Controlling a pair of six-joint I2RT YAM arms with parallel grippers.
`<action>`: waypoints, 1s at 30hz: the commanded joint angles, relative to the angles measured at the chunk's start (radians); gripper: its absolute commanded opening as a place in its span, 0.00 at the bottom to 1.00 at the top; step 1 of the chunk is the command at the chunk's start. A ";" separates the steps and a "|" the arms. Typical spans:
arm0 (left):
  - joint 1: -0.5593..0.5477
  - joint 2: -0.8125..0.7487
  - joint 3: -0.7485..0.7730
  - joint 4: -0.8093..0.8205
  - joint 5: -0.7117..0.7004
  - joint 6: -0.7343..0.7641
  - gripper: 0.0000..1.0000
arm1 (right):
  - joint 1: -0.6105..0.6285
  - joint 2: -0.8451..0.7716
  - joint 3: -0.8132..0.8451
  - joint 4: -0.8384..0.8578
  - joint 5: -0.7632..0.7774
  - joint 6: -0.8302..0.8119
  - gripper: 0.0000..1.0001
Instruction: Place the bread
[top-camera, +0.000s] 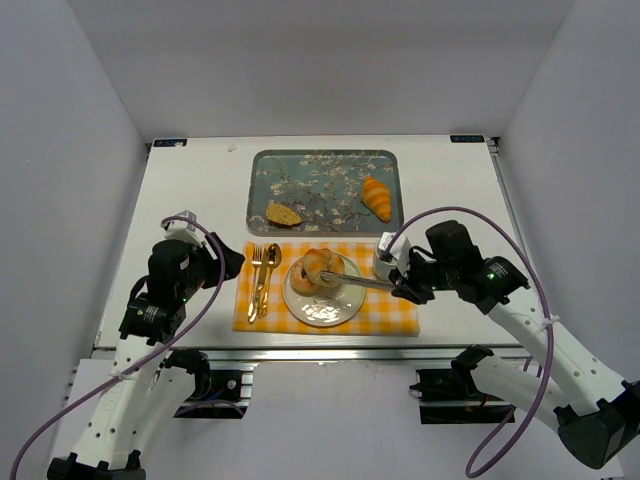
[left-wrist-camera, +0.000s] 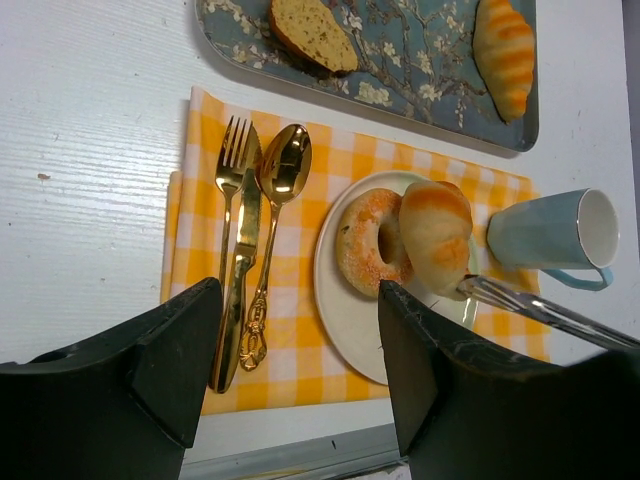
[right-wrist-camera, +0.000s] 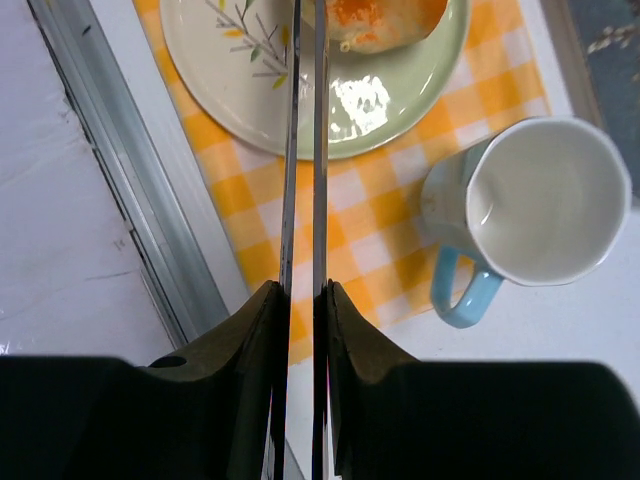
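your right claw (right-wrist-camera: 302, 300) is pinching the tongs (right-wrist-camera: 305, 150); their long axis runs left to the bread roll (left-wrist-camera: 437, 230) on the plate (right-wrist-camera: 200, 40) — the tips seem to reach it, though the view is poor. left claw (left-wrist-camera: 298, 335) is spread and empty. beyond, the tray (top-camera: 320, 185) has free space left of the croissant (top-camera: 377, 197).

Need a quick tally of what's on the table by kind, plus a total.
Baked goods: 4 (bread slice, croissant, doughnut, roll)
Gold cutlery: 3 (fork, knife, spoon)
Tongs: 1
Plate: 1
Mug: 1
Tray: 1
Placemat: 1
Total: 12
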 joint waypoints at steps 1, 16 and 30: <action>0.001 0.006 0.003 0.028 0.019 -0.003 0.73 | -0.004 -0.012 -0.017 0.019 -0.005 -0.015 0.00; -0.001 -0.010 -0.007 0.011 0.010 -0.006 0.73 | -0.004 -0.078 -0.017 0.031 -0.028 -0.035 0.46; -0.001 0.003 -0.010 0.039 0.025 -0.008 0.73 | -0.004 -0.108 0.090 0.204 0.087 0.152 0.32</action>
